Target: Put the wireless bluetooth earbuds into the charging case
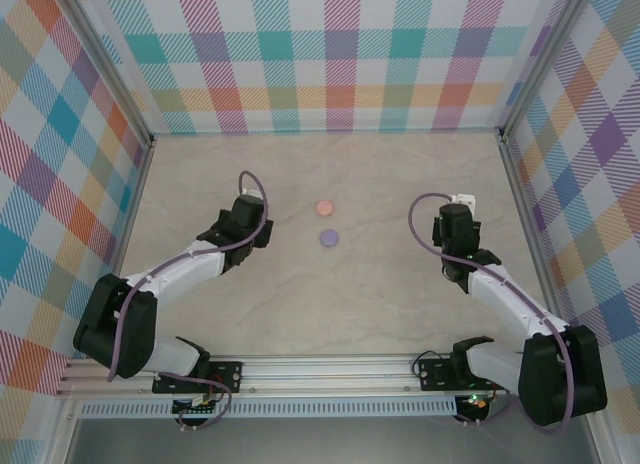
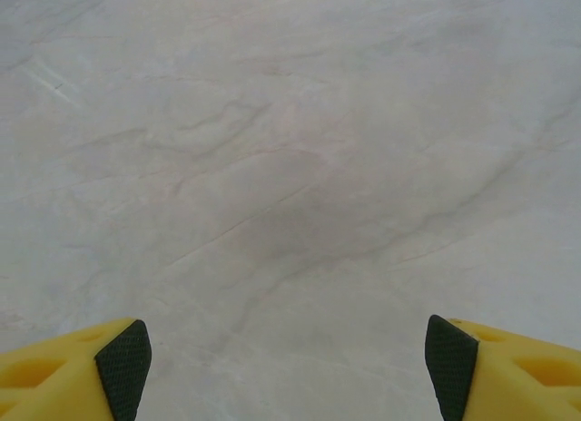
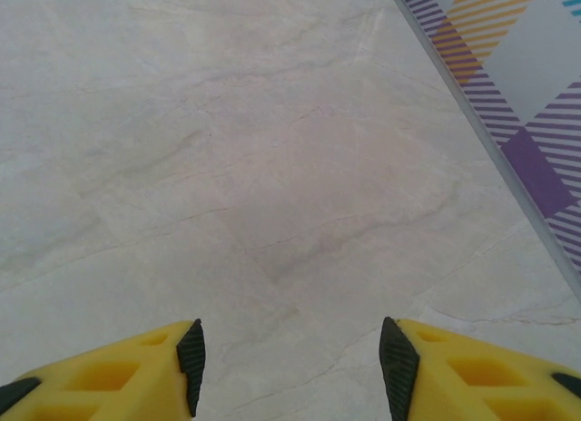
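Top view: pink case (image 1: 323, 208) and purple case (image 1: 329, 239) lie close together on the marble worktop (image 1: 390, 304), both just off to the right of the left gripper (image 1: 259, 230), nothing in between; can't make out the earbuds themselves

Left wrist: gripper released, jaws wide apart over plain worktop

Right wrist: right gripper (image 3: 290, 371) released too, holding nothing, with the plaid wall (image 3: 517, 103) ahead on its right

pink case (image 1: 323, 208) | purple case (image 1: 329, 238) | plaid walls (image 1: 340, 54) | marbled beige table (image 1: 300, 294) | yellow jaws
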Robot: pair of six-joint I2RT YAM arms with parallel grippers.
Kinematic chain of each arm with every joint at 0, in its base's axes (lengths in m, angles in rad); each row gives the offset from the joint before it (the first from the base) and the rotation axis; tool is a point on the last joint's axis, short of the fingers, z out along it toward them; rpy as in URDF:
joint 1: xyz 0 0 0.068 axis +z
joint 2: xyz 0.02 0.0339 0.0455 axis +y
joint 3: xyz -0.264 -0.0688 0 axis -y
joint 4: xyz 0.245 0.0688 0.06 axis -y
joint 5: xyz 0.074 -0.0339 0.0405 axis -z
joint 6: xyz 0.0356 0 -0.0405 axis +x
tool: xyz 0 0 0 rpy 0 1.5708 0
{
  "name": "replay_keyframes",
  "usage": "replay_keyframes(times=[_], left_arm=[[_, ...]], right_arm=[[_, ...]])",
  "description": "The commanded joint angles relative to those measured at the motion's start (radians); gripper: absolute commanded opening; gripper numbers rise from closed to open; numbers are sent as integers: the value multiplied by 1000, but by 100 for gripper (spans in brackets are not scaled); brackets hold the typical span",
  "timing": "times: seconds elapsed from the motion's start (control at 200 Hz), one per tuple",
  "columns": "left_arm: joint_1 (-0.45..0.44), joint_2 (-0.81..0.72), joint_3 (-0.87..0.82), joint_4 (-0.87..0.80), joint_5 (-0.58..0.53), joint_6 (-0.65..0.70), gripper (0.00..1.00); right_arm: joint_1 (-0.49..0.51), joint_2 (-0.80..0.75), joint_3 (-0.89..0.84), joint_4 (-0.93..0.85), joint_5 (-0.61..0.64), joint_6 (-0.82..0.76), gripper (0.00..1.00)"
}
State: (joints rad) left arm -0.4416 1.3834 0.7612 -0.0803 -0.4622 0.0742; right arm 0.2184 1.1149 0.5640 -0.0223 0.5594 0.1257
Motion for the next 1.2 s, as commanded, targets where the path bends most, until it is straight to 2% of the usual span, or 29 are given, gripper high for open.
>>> replay_keyframes(times=[0.0,0.15,0.32,0.405,0.505,0.715,1.05,1.12,1.175,1.195], left_arm=[[48,-53,-92,206,-3,80,82],[120,-65,-195,345,20,66,100],[202,-61,-278,503,142,49,100],[244,-54,-330,624,260,49,100],[278,-18,-378,762,335,51,100],[370,85,-406,932,485,2,100],[377,173,-401,992,512,10,100],[375,173,-393,975,503,6,100],[377,179,-355,910,472,-5,100],[376,182,-346,898,449,-17,100]], right_arm=[[-46,15,-53,165,-129,-2,58],[-93,39,-109,281,-236,-11,65],[-128,98,-154,430,-331,-40,71],[-142,138,-193,558,-370,-58,72],[-154,164,-186,589,-429,-76,73],[-157,217,-186,708,-490,-119,74],[-162,362,-179,847,-497,-143,79],[-170,398,-158,836,-481,-127,85],[-186,403,-147,813,-503,-117,99],[-188,408,-148,823,-505,-115,100]])
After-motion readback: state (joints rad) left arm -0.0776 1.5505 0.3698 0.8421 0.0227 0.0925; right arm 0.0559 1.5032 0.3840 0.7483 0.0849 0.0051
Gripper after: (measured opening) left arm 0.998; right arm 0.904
